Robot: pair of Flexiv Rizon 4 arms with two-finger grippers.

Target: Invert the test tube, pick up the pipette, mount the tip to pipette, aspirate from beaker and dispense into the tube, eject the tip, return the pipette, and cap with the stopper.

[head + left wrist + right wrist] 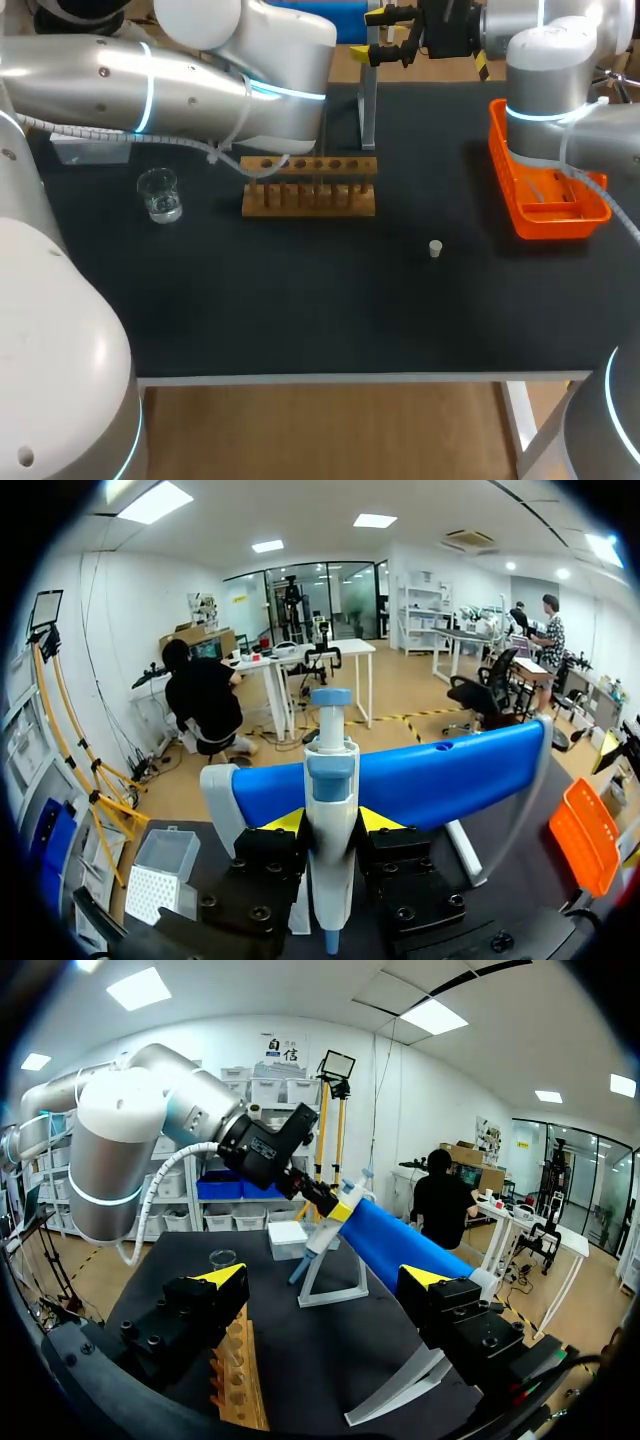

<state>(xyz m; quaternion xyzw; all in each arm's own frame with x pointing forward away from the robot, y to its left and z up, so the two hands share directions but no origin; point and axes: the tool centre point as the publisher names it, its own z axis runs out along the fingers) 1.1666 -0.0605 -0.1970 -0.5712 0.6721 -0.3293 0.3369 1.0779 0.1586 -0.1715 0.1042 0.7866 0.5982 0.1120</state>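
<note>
In the head view, nearest me and right of centre in the lower half of the frame, one small white stopper stands alone on the black table. Farther back at the left is one clear beaker. Beside it at mid-frame is one wooden rack with a row of holes along its top plank, which I cannot count with certainty. At the right edge sits one orange tray, partly behind my right arm.

My right gripper hangs beyond the rack. Its two yellow-tipped fingers are spread wide with nothing between them.

My left arm comes in from the upper left and reaches the top of the frame at the table's far side. There my left gripper is clamped on the one pipette, a finger pressed against each side of its white body. The pipette's blue plunger end points away from the wrist. It lies across the blue bar of the single stand. Beside the gripper is one clear tip box.

Any print on these things is too small for me to tell.
</note>
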